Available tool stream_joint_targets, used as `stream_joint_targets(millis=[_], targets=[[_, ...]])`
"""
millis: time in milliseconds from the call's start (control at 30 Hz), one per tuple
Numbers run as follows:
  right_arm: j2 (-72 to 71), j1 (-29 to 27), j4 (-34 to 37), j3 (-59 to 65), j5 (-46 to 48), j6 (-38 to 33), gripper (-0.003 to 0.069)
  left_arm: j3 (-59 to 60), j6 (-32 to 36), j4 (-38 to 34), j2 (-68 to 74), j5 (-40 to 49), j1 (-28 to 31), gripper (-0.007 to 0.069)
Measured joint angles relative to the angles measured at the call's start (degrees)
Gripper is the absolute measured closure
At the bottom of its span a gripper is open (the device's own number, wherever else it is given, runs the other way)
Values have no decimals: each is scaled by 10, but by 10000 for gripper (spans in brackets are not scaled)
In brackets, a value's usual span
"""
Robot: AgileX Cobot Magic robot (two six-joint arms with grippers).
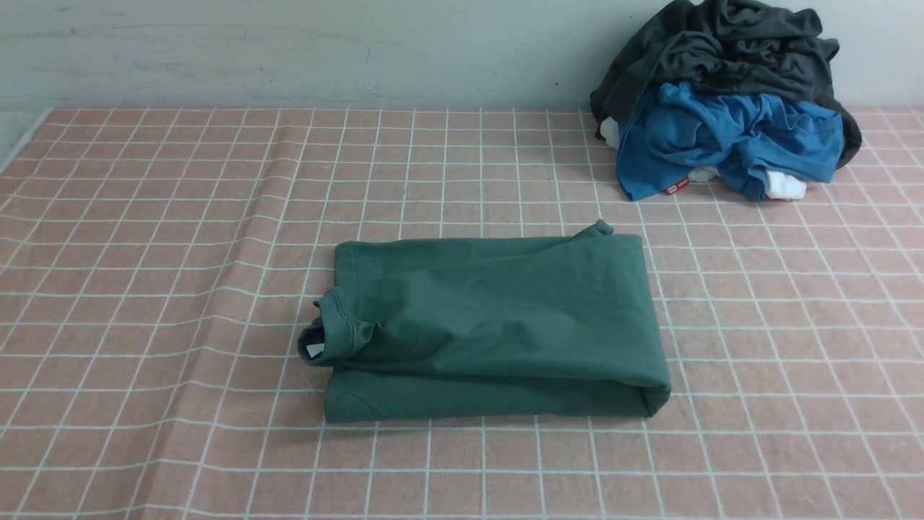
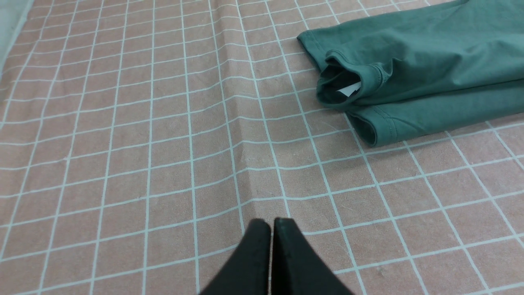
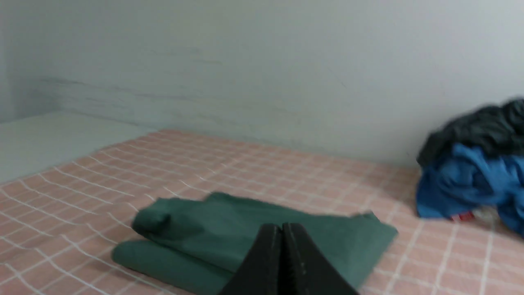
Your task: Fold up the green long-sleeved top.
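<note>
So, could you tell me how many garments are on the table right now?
3 clearly: the green top folded mid-table, and the blue garment under the charcoal garment piled at the far right. White fabric beneath suggests more hidden.

The green long-sleeved top (image 1: pixel 498 318) is matt knit cloth, smooth across its folded panels, with stitched hems and a ribbed neckband; a small white paper-like tag shows inside the collar. The counter (image 1: pixel 144 289) wears a pink woven cloth with a white grid, matt and creased. The blue garment (image 1: pixel 729 137) and dark grey garment (image 1: pixel 722 43) are soft, crumpled cloth. Each claw, left (image 2: pixel 272 223) and right (image 3: pixel 281 228), looks like matt black plastic.
</note>
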Motion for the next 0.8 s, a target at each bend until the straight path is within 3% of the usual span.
stream_joint_targets(millis=[133, 233, 267, 333, 433, 567, 800], targets=[[0, -90, 5, 38, 14, 26, 673, 0, 0, 0, 0, 0, 0, 627], [0, -198, 20, 97, -23, 26, 673, 0, 0, 0, 0, 0, 0, 627], [0, -204, 20, 101, -27, 26, 673, 0, 0, 0, 0, 0, 0, 627], [0, -271, 25, 133, -61, 28, 673, 0, 0, 0, 0, 0, 0, 627], [0, -317, 28, 135, -56, 17, 673, 0, 0, 0, 0, 0, 0, 627], [0, -356, 29, 135, -33, -29, 673, 0, 0, 0, 0, 0, 0, 627], [0, -349, 30, 134, -32, -48, 673, 0, 0, 0, 0, 0, 0, 627]])
